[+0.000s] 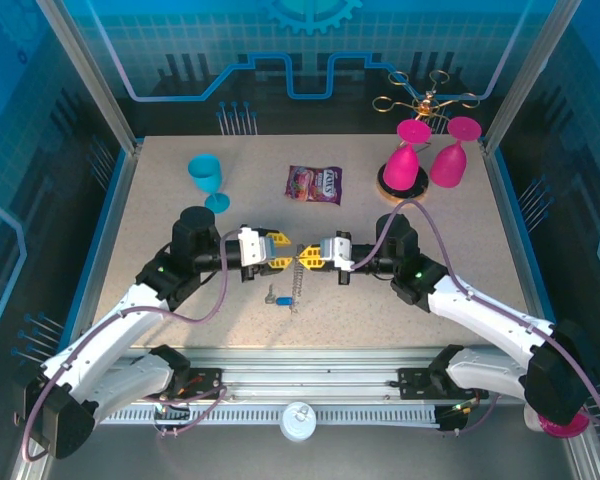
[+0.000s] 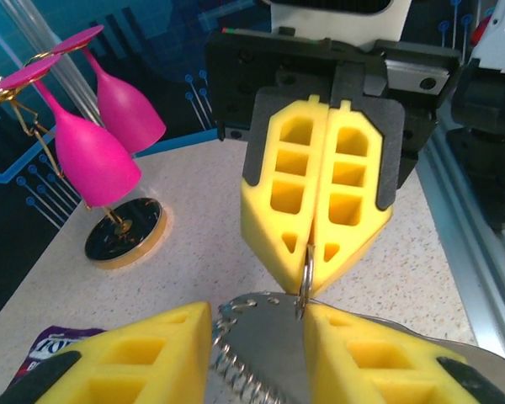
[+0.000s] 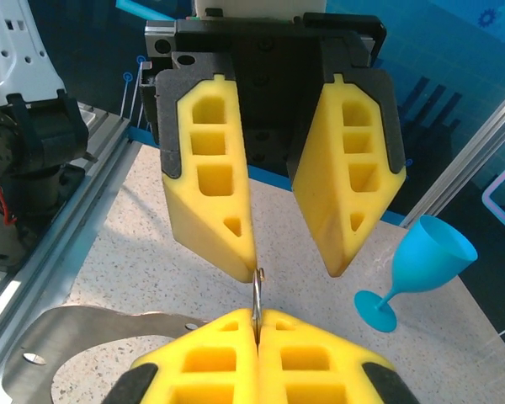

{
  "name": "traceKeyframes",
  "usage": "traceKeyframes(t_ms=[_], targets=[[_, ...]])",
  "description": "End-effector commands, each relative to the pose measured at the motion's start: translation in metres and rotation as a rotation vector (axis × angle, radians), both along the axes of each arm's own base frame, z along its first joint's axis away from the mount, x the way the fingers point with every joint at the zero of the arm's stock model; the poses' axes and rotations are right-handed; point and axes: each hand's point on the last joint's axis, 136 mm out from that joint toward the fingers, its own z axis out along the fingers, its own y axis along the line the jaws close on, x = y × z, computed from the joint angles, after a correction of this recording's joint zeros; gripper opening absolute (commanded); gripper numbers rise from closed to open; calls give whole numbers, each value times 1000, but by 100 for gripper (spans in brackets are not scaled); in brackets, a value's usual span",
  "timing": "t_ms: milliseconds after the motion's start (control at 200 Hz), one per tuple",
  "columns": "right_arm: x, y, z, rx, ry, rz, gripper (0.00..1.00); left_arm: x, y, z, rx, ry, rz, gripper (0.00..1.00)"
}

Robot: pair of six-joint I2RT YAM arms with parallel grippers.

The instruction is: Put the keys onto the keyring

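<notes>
Key flat on tabletop just left of hanging keyring, nearer left claw, apart; right claw clamped on keyring's top.

The right gripper pinches a thin silver metal ring edge-on between closed yellow pads. Opposite, the left gripper stands spread, one fingertip touching the ring. A turquoise plastic goblet stands upright on the speckled beige table.
</notes>
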Motion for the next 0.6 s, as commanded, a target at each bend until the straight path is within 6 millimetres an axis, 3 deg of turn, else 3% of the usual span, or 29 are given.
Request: traceKeyframes(t_ms=[0,215,595], targets=[[-4,-2,18,58,-30,24,0,-11,-4,4,-35,25,-72,34],[-6,1,21,71,-23,39,0,-12,-7,2,-28,47,-98,35],[-8,11,17,57,-6,76,0,-14,-9,8,-41,39,-120,22]])
